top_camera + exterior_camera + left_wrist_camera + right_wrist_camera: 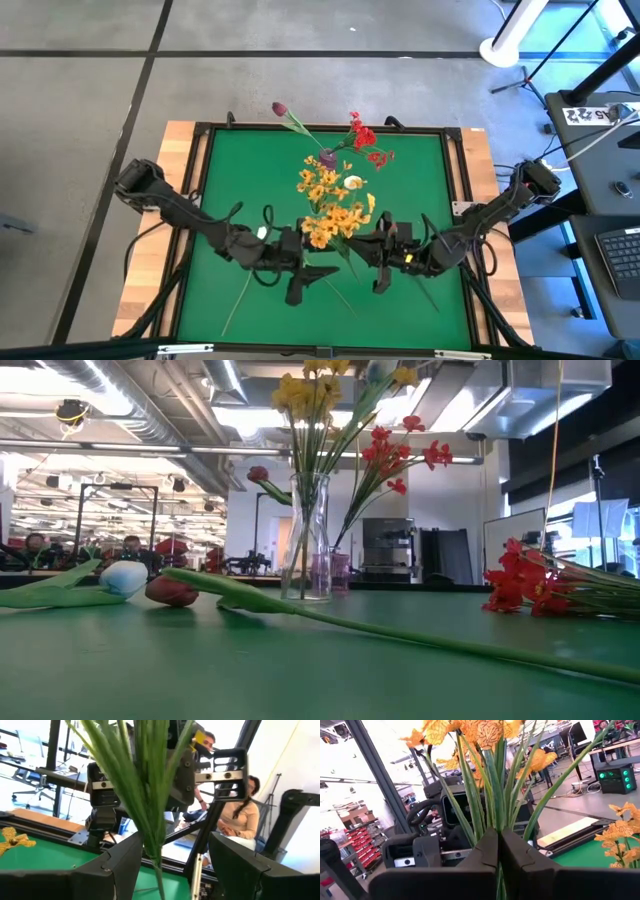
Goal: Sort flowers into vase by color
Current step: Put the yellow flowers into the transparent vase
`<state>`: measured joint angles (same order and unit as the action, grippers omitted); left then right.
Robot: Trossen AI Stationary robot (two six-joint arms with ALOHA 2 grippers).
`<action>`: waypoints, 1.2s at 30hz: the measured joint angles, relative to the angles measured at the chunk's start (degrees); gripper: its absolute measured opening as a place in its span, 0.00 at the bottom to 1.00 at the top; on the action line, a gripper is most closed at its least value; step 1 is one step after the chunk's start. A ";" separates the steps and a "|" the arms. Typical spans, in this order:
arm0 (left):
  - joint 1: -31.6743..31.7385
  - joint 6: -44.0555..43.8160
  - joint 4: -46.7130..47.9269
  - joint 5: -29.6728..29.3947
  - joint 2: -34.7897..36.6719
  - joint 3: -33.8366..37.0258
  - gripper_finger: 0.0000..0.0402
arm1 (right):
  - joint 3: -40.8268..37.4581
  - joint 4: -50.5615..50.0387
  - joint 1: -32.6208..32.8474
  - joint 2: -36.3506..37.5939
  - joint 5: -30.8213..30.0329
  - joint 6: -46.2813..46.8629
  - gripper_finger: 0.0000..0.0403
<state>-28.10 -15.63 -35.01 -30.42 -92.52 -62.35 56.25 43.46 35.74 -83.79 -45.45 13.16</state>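
Note:
A bunch of yellow flowers (335,222) is held up over the green mat between my two arms. My right gripper (500,835) is shut on its green stems. My left gripper (175,840) faces it from the table's left, open, with the same stems (150,820) passing between its fingers. Farther back, a clear glass vase (305,540) holds yellow blossoms (320,183), and red flowers (365,135) and a maroon bud (280,108) stand there too. On the mat lie a maroon bud (172,592), a white bud (125,575) and a red flower (520,585). My right gripper pinches the bundled green stems (492,815) between its two fingers, below the blossoms. The fingers come about level from the table's right side and lie across the stems. The stems rise above the fingers with the yellow blossoms (485,732) on top; their lower ends are hidden.
A small purple vase (340,572) stands beside the glass vase. Loose thin stems (240,300) lie on the near part of the mat (230,190). A black frame and wooden boards (180,150) edge the table. People sit in the room beyond.

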 joint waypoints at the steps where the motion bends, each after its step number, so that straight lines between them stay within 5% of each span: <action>1: 0.10 0.20 -0.41 -0.01 -0.26 0.00 0.55 | 0.00 0.00 -0.36 0.00 0.05 -0.01 0.01; 23: 3.89 0.89 -3.24 -0.19 -1.98 0.02 0.54 | 0.00 0.00 -0.54 -0.02 0.12 0.01 0.01; 27: 3.84 1.04 -3.22 -0.14 -1.98 0.02 0.44 | 0.02 -0.02 -0.54 -0.02 0.11 0.01 0.02; 36: 3.63 0.78 -3.22 -0.13 -1.98 0.00 0.03 | 0.02 -0.02 -0.54 -0.02 0.05 -0.01 0.03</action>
<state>-24.47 -14.85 -38.24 -30.56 -94.50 -62.35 56.27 43.44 35.20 -83.81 -45.41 13.15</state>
